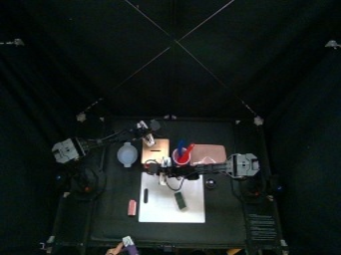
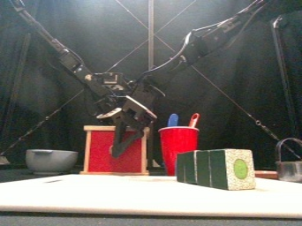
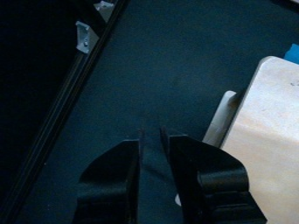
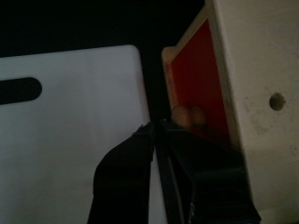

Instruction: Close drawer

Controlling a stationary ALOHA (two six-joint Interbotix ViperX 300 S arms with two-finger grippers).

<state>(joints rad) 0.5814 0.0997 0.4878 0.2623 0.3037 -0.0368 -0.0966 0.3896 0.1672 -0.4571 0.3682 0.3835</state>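
The drawer (image 4: 193, 79) shows its orange-red front and round knob, closed in a light tan wooden box (image 4: 263, 87). My right gripper (image 4: 162, 131) sits at the drawer's front, between it and the white sheet (image 4: 70, 105); its jaws stand close together with only a thin slit. In the front view this gripper (image 2: 127, 124) hangs in front of the box's red face (image 2: 106, 150). My left gripper (image 3: 160, 136) hovers over bare table beside the box (image 3: 274, 105), jaws close together with nothing between them.
A red cup (image 2: 177, 152) with utensils stands right of the box. A grey bowl (image 2: 49, 161) lies at the left and a green-and-white carton (image 2: 218, 168) near the front. A pink tray (image 1: 210, 152) lies at the right.
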